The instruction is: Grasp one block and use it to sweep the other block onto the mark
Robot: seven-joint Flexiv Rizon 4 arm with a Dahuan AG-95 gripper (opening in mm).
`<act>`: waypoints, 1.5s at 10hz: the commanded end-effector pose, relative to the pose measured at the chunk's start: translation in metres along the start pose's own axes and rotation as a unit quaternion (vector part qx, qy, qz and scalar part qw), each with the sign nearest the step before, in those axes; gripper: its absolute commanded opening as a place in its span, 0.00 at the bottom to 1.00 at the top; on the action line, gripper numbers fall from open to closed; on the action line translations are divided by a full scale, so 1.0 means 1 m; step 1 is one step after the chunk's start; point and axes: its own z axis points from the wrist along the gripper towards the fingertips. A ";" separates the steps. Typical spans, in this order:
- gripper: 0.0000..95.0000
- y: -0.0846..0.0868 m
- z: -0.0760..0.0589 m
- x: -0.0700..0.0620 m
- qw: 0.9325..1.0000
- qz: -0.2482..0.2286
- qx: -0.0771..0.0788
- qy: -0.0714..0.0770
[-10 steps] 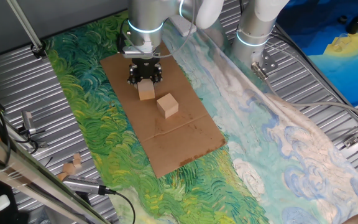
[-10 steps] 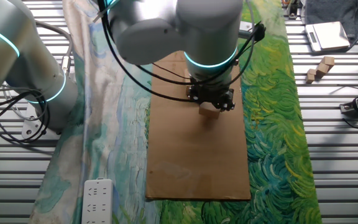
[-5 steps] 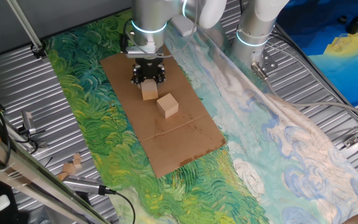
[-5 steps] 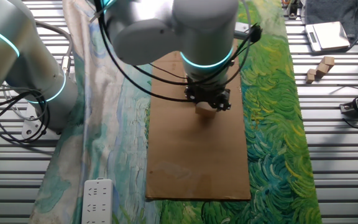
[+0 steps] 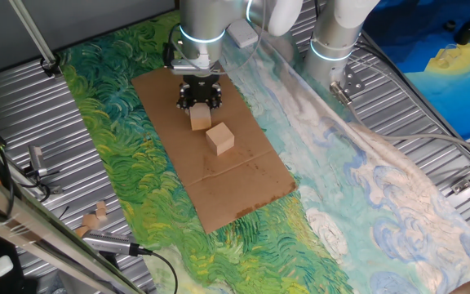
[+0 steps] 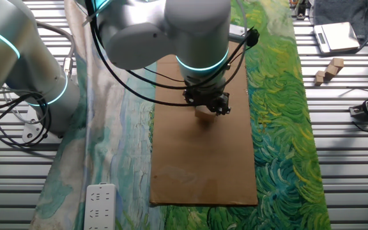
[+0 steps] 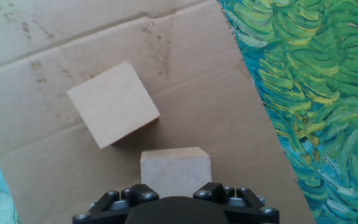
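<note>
My gripper (image 5: 200,104) is shut on a pale wooden cube (image 5: 200,121) and holds it low over the brown cardboard sheet (image 5: 243,188). The other wooden cube (image 5: 220,138) lies on the cardboard just ahead of the held one, with a small gap between them. In the hand view the held cube (image 7: 175,169) sits between the fingers of my gripper (image 7: 175,194), and the loose cube (image 7: 113,103) lies up and to the left, turned at an angle. In the other fixed view my gripper (image 6: 206,105) hides the loose cube. I see no black dot mark in any view.
A second robot base (image 5: 333,41) stands at the back right. Small wooden pieces (image 5: 95,218) lie on the metal table at the left. A painted cloth (image 5: 341,204) lies under the cardboard. A power strip (image 6: 99,204) sits on the cloth and a scale (image 6: 337,36) off it.
My gripper has carried the held cube sideways across the cardboard, closer to the loose cube. The loose cube has not moved.
</note>
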 end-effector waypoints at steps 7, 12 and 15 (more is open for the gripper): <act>0.60 0.000 0.000 0.000 0.999 -0.035 0.009 0.021; 0.80 0.000 0.000 0.000 0.998 -0.056 0.007 0.018; 0.80 0.000 0.000 0.000 0.999 -0.041 0.007 0.024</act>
